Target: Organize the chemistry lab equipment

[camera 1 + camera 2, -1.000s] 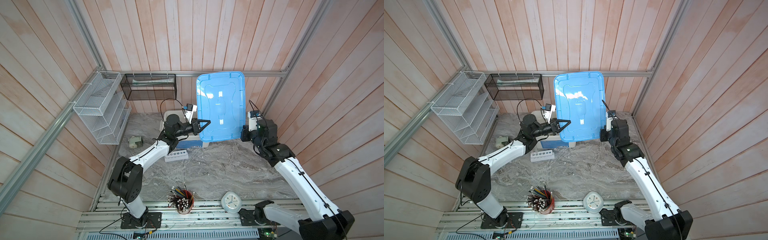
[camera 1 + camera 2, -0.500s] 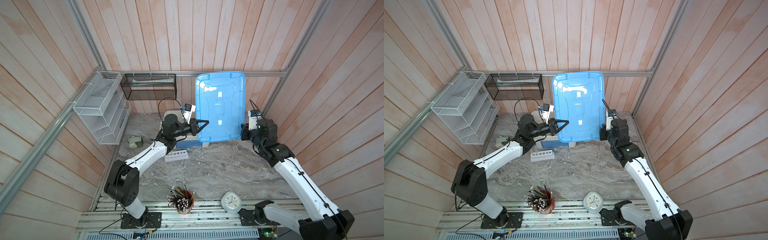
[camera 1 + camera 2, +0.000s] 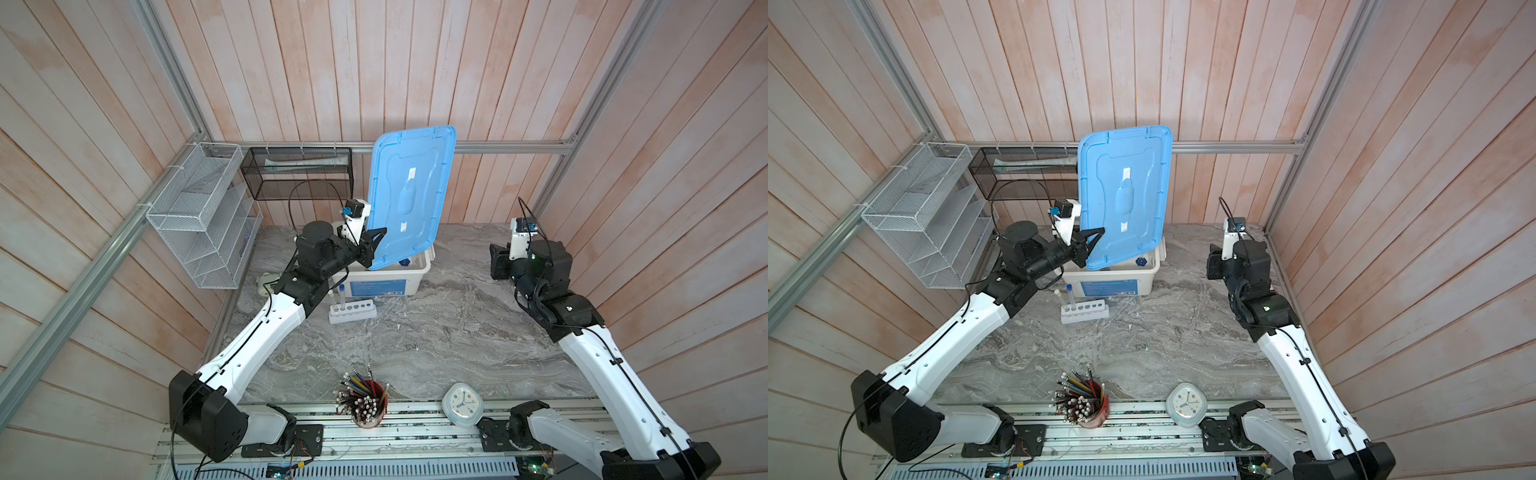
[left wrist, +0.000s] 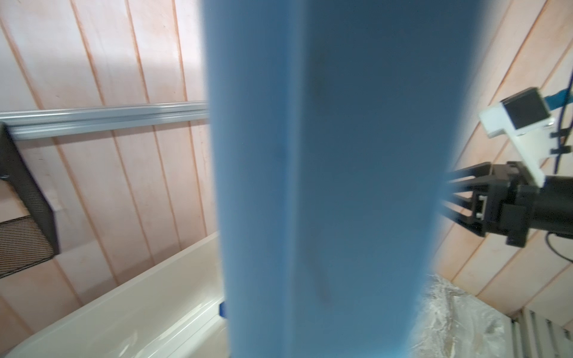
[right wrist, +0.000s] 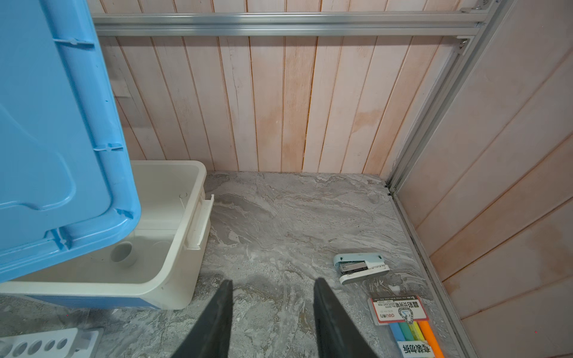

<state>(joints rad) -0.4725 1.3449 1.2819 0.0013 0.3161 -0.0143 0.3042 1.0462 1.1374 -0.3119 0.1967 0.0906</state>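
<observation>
Currently your left gripper [image 3: 375, 246] clamps the blue lid [image 3: 409, 195] above the white bin [image 3: 417, 279], rack [image 3: 352, 312] just in front, while your right gripper [image 5: 273, 280] gapes empty over bare marble [image 5: 294, 217] near a stapler [image 5: 361, 268] only its wrist view shows.

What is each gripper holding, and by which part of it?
The left gripper is shut on the blue lid, at its side edge near the lower corner, tilted up over the white bin. The right gripper holds nothing; its jaws stand open.
</observation>
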